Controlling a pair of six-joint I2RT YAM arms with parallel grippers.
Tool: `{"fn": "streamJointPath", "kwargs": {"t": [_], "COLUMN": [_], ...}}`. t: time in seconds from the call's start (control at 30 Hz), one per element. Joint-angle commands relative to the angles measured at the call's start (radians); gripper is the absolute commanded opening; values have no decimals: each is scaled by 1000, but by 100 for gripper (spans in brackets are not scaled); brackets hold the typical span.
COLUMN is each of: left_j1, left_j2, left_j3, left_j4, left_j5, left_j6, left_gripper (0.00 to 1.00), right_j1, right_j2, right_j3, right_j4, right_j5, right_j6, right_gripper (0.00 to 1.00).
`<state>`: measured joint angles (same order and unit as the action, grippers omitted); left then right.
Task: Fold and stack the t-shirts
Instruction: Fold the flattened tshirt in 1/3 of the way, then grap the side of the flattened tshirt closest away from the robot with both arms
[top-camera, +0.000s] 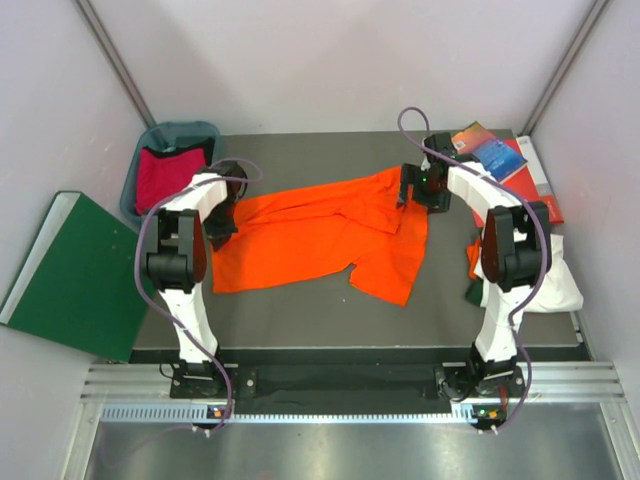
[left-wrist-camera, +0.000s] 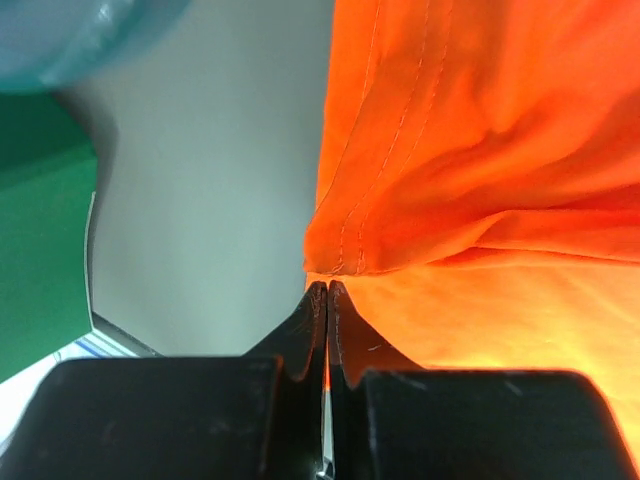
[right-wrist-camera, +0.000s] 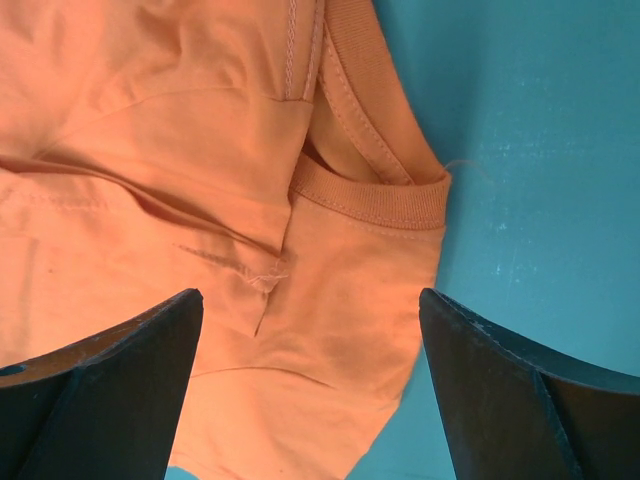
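1. The left fingers (left-wrist-camera: 298, 345) are pressed together, holding nothing, with the hemmed corner of the orange t-shirt (left-wrist-camera: 480, 150) at their tips. A sliver of orange shows in the seam between them.
2. The right fingers (right-wrist-camera: 110, 385) are spread wide and hold nothing. They hang over the shirt's ribbed collar, which lies at 12 o'clock from the gap between them.
3. In the top view, the orange t-shirt lies rumpled across the middle of the bench (top-camera: 300, 160). It stretches from the left fingers at 9 o'clock to the right fingers at 1 o'clock, with a flap trailing toward 5 o'clock.
4. A teal bin (top-camera: 180, 127) at the bench's 10 o'clock corner holds a crimson t-shirt (top-camera: 162, 178).
5. A green board (top-camera: 70, 270) lies off the bench at 8 o'clock.
6. Red and blue books (top-camera: 500, 160) sit at 2 o'clock.
7. A white t-shirt (top-camera: 560, 285) is bunched at 4 o'clock, beside the right arm.
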<state>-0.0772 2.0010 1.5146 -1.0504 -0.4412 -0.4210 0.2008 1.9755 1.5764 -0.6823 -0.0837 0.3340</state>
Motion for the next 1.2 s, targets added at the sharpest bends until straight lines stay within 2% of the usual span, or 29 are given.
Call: {"fn": "streamJointPath", "kwargs": {"t": [0.0, 0.2, 0.23, 0.3, 0.33, 0.37, 0.43, 0.6, 0.73, 0.87, 1.0, 1.17], "left_j1": [1, 1, 1, 1, 1, 1, 1, 1, 1, 1, 1, 1], "left_j2": [-89, -116, -122, -151, -165, -195, -228, -294, -338, -361, -344, -306], "left_j3": [9, 81, 79, 65, 44, 32, -11, -131, -238, -318, -373, -378], "left_j4": [15, 4, 3, 4, 9, 9, 12, -8, -8, 1, 15, 35], "left_j5": [-10, 30, 33, 59, 65, 73, 88, 145, 188, 219, 243, 234], "left_j6": [-9, -13, -16, -13, -13, -18, -31, -84, -117, -150, -185, -203], "left_gripper": [0, 1, 10, 35, 69, 81, 97, 97, 90, 90, 91, 92], "right_j1": [11, 0, -17, -37, -53, -61, -72, -72, -70, -64, -43, 25], "right_j2": [3, -30, -44, -104, -127, -167, -199, -285, -362, -365, -351, -310], "right_j3": [68, 22, -2, -99, -131, -162, -231, -354, -432, -504, -541, -576], "right_j4": [-5, -43, -46, -39, -28, -29, -55, -144, -183, -218, -233, -203], "right_j5": [-21, -73, -88, -143, -163, -177, -195, -221, -272, -329, -347, -367], "right_j6": [-15, 6, 14, 42, 49, 54, 57, 50, 50, 28, 19, 30], "right_gripper": [89, 87, 87, 88, 89, 89, 89, 87, 84, 78, 78, 75]}}
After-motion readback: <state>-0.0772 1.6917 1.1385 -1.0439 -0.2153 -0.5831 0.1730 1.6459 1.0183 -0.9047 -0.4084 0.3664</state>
